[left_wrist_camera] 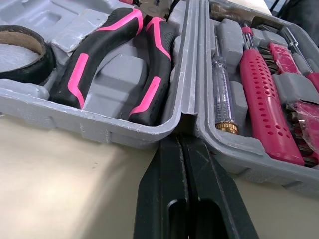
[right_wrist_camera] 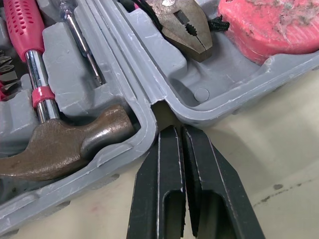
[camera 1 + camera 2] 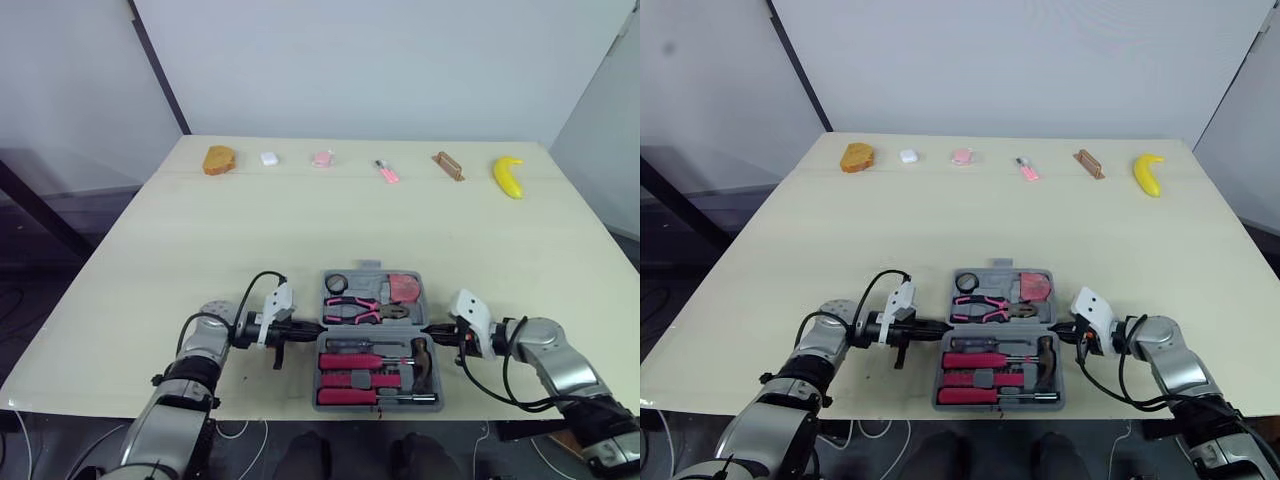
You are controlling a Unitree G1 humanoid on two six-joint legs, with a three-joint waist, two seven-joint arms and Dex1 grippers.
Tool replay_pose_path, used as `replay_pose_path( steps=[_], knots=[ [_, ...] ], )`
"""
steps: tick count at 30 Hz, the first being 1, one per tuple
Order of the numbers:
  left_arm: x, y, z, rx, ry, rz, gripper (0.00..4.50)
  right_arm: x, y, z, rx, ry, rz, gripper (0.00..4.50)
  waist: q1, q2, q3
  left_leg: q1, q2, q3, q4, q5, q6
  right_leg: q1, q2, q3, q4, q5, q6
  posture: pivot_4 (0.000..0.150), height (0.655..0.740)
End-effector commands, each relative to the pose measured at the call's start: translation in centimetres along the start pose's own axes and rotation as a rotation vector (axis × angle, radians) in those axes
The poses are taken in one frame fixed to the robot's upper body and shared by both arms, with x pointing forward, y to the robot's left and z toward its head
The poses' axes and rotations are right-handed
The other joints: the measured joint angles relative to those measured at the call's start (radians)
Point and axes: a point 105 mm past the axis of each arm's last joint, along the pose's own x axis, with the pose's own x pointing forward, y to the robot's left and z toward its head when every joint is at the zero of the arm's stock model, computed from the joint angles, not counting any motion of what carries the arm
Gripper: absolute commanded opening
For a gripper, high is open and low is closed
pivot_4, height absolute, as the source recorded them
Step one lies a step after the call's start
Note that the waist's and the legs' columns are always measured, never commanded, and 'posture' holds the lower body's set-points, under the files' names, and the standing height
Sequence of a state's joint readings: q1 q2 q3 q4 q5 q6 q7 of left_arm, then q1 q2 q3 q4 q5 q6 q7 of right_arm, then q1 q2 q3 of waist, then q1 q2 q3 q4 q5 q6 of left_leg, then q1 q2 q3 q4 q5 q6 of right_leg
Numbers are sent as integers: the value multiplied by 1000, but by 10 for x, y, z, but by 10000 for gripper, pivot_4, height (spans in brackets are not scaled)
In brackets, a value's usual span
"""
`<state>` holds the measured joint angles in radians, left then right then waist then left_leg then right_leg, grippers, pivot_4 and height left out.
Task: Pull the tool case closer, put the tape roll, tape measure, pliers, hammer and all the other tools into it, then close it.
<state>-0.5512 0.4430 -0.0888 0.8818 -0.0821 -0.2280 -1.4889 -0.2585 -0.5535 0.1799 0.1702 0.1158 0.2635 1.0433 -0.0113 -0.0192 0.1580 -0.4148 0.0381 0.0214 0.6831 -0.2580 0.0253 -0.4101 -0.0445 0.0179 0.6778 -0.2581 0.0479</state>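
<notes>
Near edge of table (image 3: 200, 250):
- Tool case (image 1: 75, 117), open flat, lying between the two grippers.
- Left gripper (image 3: 312, 326): fingers pressed together, nothing held, tips at the hinge notch on the case's left side.
- Right gripper (image 3: 431, 328): fingers together, nothing held, tips at the right hinge notch.

Near half of case:
- Hammer (image 3: 424, 362)
- Pink-handled screwdriver and a clear-handled one

Far half of case:
- Pliers (image 3: 365, 310)
- Tape roll (image 3: 336, 284)
- Red tape measure (image 3: 404, 288)

Far edge of table, well apart from the case:
- Banana (image 3: 508, 176) in a row of small items.
</notes>
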Motion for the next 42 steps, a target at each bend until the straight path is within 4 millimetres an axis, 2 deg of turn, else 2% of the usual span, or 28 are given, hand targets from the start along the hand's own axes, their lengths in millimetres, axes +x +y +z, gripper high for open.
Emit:
replay_pose_path(
  steps=[1, 19, 24, 35, 40, 42],
  knots=[
    [11, -8, 5, 21, -12, -65, 0, 5, 13, 17, -33, -61, 69, 1424, 0, 0, 0, 0, 0, 0, 0, 0, 0, 0, 0, 0, 0, 0, 0, 1500, 7400],
    [9, -6, 4, 18, 0, -54, 0, 6, 15, 15, -24, -53, 74, 1424, 0, 0, 0, 0, 0, 0, 0, 0, 0, 0, 0, 0, 0, 0, 0, 1500, 7400],
    [8, -6, 4, 19, 0, -52, 0, 5, 10, 14, -34, -49, 43, 1424, 0, 0, 0, 0, 0, 0, 0, 0, 0, 0, 0, 0, 0, 0, 0, 1500, 7400],
    [-23, 9, 12, 82, -25, 89, 0, -23, -8, 1, -4, -33, -61, 1424, 0, 0, 0, 0, 0, 0, 0, 0, 0, 0, 0, 0, 0, 0, 0, 1500, 7400],
    [-46, 11, 28, 126, -107, 166, 0, -43, -27, 6, 98, -117, -133, 1424, -1, 0, 0, 0, 0, 0, 0, 0, 0, 0, 0, 0, 0, 0, 0, 1500, 7400],
    [-44, -3, 40, 131, -180, 118, 0, -42, -35, 15, 173, -180, -146, 6636, -2, 0, 0, 0, 1, -1, 0, 0, 0, 0, 0, 0, 0, 0, 0, 1500, 7400]
  ],
)
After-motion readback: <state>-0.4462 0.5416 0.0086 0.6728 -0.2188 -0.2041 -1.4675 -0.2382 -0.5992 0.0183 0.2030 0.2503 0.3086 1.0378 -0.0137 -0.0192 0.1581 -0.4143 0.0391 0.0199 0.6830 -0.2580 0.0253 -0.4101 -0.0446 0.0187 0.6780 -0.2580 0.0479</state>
